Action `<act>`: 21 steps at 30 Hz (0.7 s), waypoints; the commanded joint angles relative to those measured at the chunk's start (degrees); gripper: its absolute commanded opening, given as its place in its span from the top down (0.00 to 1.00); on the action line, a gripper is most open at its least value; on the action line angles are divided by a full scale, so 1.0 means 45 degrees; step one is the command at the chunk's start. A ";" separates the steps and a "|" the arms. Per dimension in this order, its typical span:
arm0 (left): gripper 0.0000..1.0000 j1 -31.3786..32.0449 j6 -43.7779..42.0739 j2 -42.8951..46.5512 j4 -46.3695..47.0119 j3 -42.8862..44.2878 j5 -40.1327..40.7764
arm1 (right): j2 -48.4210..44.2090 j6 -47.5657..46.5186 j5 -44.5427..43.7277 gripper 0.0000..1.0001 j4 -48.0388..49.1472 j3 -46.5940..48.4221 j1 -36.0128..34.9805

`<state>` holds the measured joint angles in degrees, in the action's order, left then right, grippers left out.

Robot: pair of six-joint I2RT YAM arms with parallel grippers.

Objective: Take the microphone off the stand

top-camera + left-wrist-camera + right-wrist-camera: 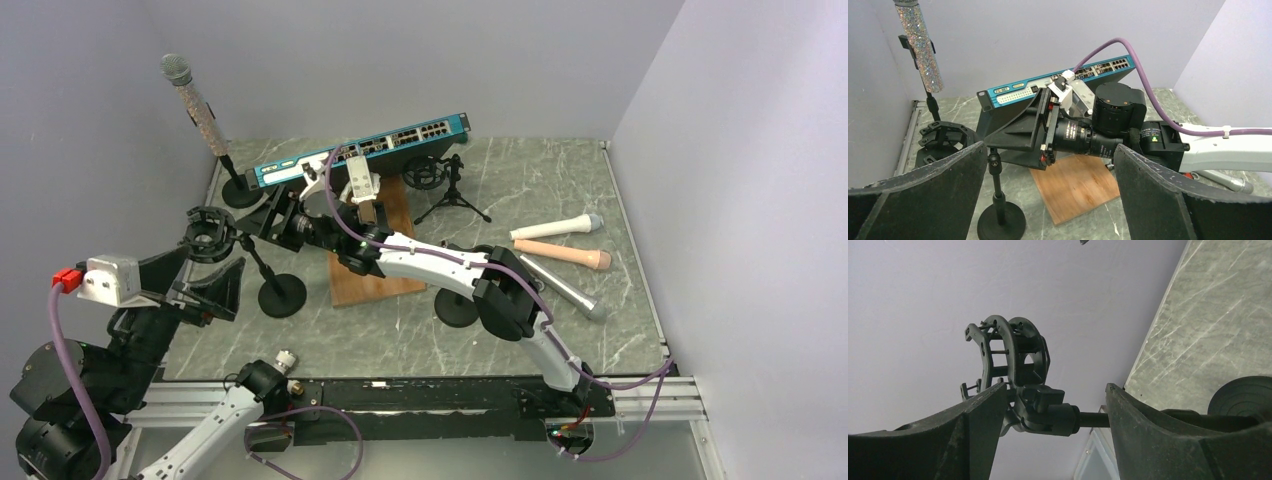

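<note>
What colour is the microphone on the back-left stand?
The microphone is sparkly silver, rhinestone-covered; clearest in the left wrist view.

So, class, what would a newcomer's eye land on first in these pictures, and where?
Probably the glittery microphone, tilted in its stand at the far left corner, and the blue network switch propped along the back. Next, the right arm stretched across the table, its fingers open on either side of an empty shock mount, and three loose microphones lying on the right.
</note>
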<state>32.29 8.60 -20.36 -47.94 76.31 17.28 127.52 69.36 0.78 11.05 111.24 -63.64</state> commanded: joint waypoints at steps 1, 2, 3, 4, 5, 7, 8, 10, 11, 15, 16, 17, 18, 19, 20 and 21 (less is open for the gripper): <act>0.01 0.0059 -0.0251 0.0166 0.0193 0.0004 0.0255 | -0.0105 -0.0113 0.0653 0.28 0.0834 -0.0104 -0.0097; 0.01 0.0068 -0.0236 0.0178 0.0208 -0.0034 0.0251 | -0.0190 -0.0130 0.0700 0.29 0.1032 -0.0327 -0.0094; 0.01 0.0067 -0.0232 0.0182 0.0233 -0.0085 0.0241 | -0.0282 -0.0222 0.0733 0.29 0.1150 -0.0537 -0.0119; 0.01 0.0060 -0.0215 0.0166 0.0247 -0.0133 0.0220 | -0.0349 -0.0341 0.0768 0.28 0.1233 -0.0662 -0.0136; 0.01 0.0059 -0.0203 0.0161 0.0261 -0.0168 0.0188 | -0.0402 -0.0488 0.0809 0.27 0.1270 -0.0722 -0.0129; 0.01 0.0068 -0.0186 0.0165 0.0292 -0.0228 0.0148 | -0.0399 -0.0585 0.0909 0.25 0.1216 -0.0805 -0.0134; 0.01 0.0065 -0.0165 0.0154 0.0284 -0.0255 0.0133 | -0.0361 -0.0526 0.0947 0.25 0.1182 -0.0840 -0.0128; 0.01 0.0064 -0.0144 0.0130 0.0302 -0.0279 0.0109 | -0.0210 -0.0484 0.1041 0.25 0.1183 -0.0816 -0.0136; 0.01 0.0069 -0.0135 0.0105 0.0305 -0.0276 0.0106 | -0.0135 -0.0437 0.1095 0.25 0.1142 -0.0756 -0.0143; 0.01 0.0057 -0.0072 0.0054 0.0287 -0.0261 0.0040 | 0.0044 -0.0322 0.1033 0.37 0.0863 -0.0794 -0.0141; 0.01 0.0068 -0.0060 0.0037 0.0257 -0.0250 0.0061 | 0.0031 -0.0308 0.0950 0.40 0.0779 -0.0938 -0.0119; 0.01 0.0067 -0.0039 0.0040 0.0245 -0.0258 0.0066 | 0.0012 -0.0291 0.0832 0.42 0.0671 -0.1108 -0.0119; 0.01 0.0067 -0.0046 0.0060 0.0234 -0.0271 0.0098 | -0.0002 -0.0288 0.0749 0.43 0.0565 -0.1283 -0.0117; 0.01 0.0060 -0.0050 0.0067 0.0245 -0.0300 0.0105 | -0.0021 -0.0337 0.0670 0.43 0.0557 -0.1478 -0.0116; 0.01 0.0061 -0.0038 0.0083 0.0261 -0.0323 0.0103 | -0.0009 -0.0412 0.0587 0.43 0.0516 -0.1624 -0.0121; 0.01 0.0051 -0.0044 0.0080 0.0280 -0.0353 0.0109 | -0.0003 -0.0480 0.0526 0.43 0.0431 -0.1758 -0.0114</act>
<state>32.34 8.62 -20.34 -47.90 75.00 17.47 127.48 69.06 4.36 17.06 107.02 -63.83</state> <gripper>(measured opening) 0.994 0.576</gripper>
